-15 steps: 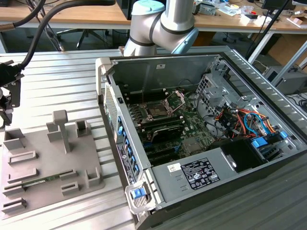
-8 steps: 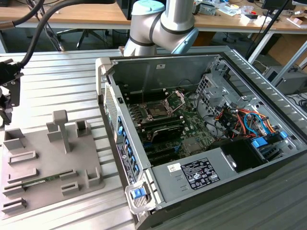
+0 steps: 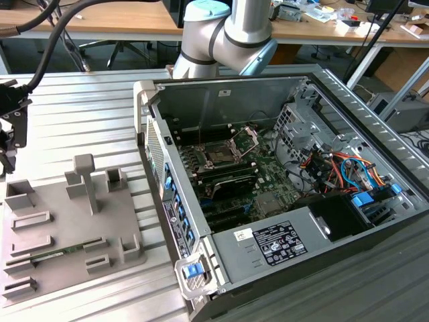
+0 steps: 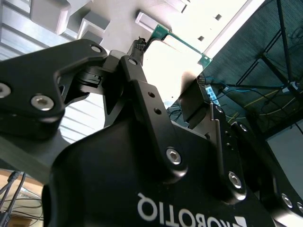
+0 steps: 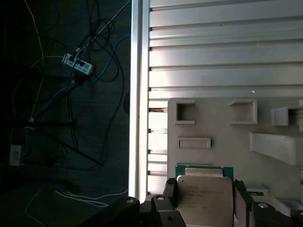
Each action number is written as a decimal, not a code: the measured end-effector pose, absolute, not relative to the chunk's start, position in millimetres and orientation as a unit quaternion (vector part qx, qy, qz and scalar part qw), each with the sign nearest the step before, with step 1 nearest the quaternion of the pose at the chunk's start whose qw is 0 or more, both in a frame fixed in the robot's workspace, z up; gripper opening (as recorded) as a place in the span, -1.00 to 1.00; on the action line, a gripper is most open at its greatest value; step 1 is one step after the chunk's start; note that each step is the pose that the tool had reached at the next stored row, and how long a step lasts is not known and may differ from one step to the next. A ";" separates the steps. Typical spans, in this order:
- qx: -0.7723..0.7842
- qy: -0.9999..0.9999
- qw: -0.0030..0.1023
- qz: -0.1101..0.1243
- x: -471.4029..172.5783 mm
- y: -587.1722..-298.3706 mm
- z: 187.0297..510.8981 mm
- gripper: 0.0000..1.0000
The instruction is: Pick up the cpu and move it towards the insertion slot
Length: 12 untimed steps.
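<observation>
Fingers clamped on cpu, gripping both edges, well above tray; slot well apart from tray.

The cpu, silvery with a thin green rim, sits clamped between the gripper's black fingers, which meet its edges at three and nine o'clock. Toward twelve lies the grey plastic tray on the ribbed aluminium worktop. Toward ten, a power strip and cables lie on the dark floor.
</observation>
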<state>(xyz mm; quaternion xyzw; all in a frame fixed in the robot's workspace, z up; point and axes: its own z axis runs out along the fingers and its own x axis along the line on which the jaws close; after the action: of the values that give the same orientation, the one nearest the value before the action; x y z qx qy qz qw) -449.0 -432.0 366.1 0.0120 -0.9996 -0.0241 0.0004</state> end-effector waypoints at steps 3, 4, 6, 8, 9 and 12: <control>0.012 -1.000 0.000 -0.024 -449.0 -432.0 367.1 0.09; 0.012 -1.000 0.000 -0.024 -448.9 -432.0 367.3 0.09; 0.012 -1.000 0.000 -0.024 -448.9 -432.0 367.7 0.09; 0.012 -1.000 0.000 -0.024 -448.9 -432.0 368.1 0.09; 0.012 -1.000 0.000 -0.024 -448.9 -432.0 368.4 0.09; 0.012 -1.000 0.000 -0.024 -448.9 -432.0 369.3 0.09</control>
<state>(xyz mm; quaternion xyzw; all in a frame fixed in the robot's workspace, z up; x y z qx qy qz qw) -448.9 -432.0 369.3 0.0120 -0.9996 -0.0241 0.0004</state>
